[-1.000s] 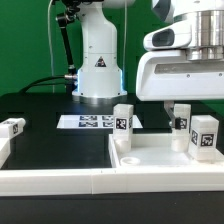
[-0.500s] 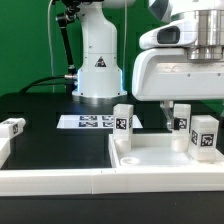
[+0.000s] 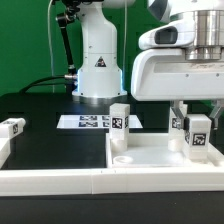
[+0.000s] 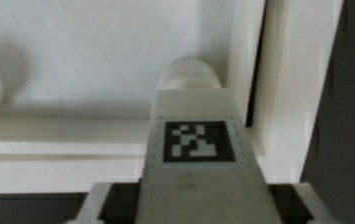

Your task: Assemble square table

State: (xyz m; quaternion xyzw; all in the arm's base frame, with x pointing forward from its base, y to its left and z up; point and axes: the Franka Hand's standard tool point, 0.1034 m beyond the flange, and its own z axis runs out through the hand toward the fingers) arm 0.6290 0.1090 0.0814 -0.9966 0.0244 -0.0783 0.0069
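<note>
The white square tabletop slab (image 3: pixel 150 156) lies at the exterior view's right, rim up. One tagged leg (image 3: pixel 120 118) stands at its far left corner, and another (image 3: pixel 176 124) shows partly behind my fingers. A fourth leg (image 3: pixel 12 128) lies at the far left. My gripper (image 3: pixel 197 112) is down over the slab's right side and shut on a tagged leg (image 3: pixel 197 135) that stands upright on the slab. In the wrist view that leg (image 4: pixel 195 140) fills the space between the jaws of the gripper (image 4: pixel 195 202), its rounded end close to the slab's rim (image 4: pixel 291 80).
The marker board (image 3: pixel 85 122) lies flat behind the slab, in front of the robot base (image 3: pixel 97 62). A long white border rail (image 3: pixel 55 180) runs along the front and up the left side (image 3: pixel 4 152).
My gripper has closed on the right-hand leg. That leg has shifted slightly to the left. The other legs on the slab have also moved slightly left.
</note>
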